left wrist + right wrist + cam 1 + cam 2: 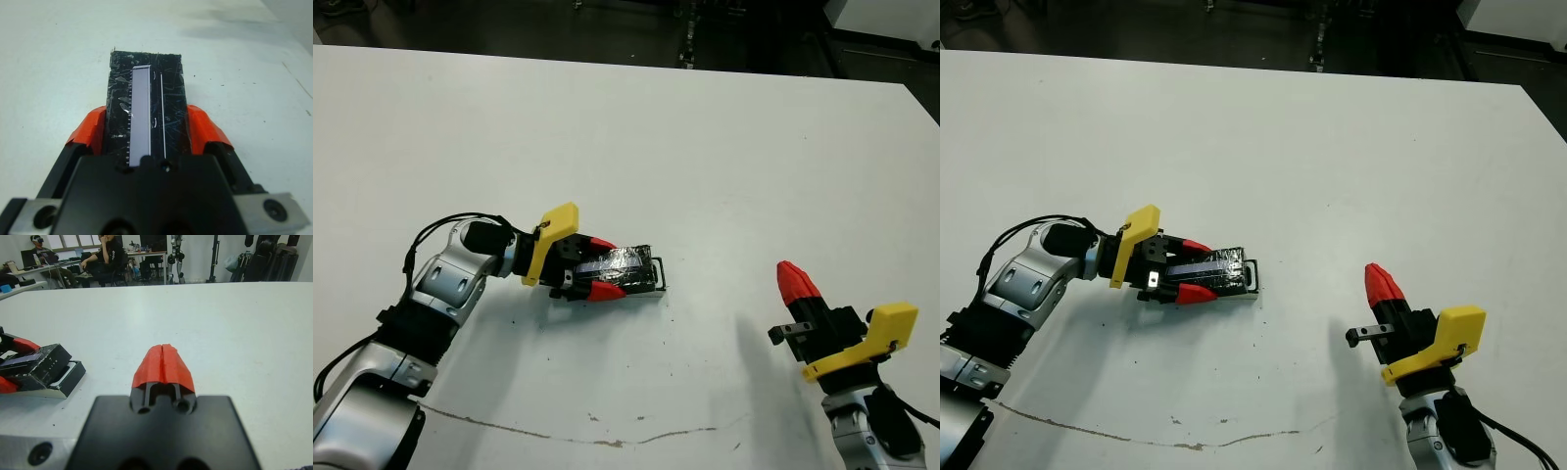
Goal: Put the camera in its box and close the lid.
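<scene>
My left gripper (604,267) is shut on the lid (625,260), a black crinkly slab held by its long sides between the two red fingers (200,125). A bluish-white strip (139,112) runs along the lid's top; I cannot tell whether it is a reflection. The lid rests on the box (656,279), whose white side and black rim (73,374) stick out past the lid's far end. The camera is hidden. Off to the right, my right gripper (795,279) is shut on nothing, a hand's width from the box.
The white table (705,147) stretches wide beyond and between the arms. A thin brown scuff line (607,441) crosses its front part. Beyond the far edge, people (110,254) sit at desks among robot stands.
</scene>
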### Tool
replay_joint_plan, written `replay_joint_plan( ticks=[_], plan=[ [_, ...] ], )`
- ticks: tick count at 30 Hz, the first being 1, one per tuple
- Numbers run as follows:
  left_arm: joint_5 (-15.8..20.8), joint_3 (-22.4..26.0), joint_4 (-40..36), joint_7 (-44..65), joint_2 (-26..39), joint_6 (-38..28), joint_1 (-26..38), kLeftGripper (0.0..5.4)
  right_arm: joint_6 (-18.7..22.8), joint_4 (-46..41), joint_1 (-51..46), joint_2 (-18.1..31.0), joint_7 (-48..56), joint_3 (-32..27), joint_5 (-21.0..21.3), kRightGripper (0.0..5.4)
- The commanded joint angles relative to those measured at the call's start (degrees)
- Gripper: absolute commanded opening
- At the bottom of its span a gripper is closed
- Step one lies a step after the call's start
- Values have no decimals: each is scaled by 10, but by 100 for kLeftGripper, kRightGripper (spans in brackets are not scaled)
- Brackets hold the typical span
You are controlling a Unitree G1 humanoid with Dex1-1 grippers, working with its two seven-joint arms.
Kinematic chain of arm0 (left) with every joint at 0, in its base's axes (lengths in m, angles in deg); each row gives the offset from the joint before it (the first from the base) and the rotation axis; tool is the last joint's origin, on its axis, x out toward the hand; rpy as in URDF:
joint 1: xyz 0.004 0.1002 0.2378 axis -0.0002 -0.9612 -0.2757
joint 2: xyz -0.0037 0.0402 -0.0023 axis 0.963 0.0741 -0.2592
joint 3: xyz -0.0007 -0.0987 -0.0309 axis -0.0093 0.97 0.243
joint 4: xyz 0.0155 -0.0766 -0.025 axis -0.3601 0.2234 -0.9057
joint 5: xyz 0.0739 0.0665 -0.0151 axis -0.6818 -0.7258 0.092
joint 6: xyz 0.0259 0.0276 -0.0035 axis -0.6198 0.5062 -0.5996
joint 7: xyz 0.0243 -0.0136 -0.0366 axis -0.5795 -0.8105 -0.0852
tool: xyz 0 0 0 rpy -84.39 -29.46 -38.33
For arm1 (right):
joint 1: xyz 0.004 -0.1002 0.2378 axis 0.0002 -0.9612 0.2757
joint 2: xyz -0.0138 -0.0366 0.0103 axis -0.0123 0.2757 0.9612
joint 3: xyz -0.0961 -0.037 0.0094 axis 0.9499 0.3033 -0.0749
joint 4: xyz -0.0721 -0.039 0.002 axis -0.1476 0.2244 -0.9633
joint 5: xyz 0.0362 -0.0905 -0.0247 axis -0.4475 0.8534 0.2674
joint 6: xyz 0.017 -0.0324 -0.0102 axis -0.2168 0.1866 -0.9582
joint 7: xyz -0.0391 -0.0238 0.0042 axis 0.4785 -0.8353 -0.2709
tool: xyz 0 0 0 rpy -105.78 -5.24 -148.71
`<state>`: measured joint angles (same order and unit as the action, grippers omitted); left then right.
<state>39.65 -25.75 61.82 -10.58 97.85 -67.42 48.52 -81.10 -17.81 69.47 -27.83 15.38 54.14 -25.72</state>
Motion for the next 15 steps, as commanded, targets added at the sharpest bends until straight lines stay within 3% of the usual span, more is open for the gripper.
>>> replay_joint_plan(
  ticks=[1, 9, 15],
  plan=[
    [-13, -47, 14, 13, -40, 8, -36, 316, -11, -3, -8, 5, 1, -4, 4, 0],
    [9, -36, 26, 11, -71, 31, -39, 316, -4, -7, -10, 5, 0, -4, 0, 0],
    [5, -44, 40, 1, -97, 38, -26, 316, -10, -4, -8, 4, 1, -7, -2, 0]
  ],
)
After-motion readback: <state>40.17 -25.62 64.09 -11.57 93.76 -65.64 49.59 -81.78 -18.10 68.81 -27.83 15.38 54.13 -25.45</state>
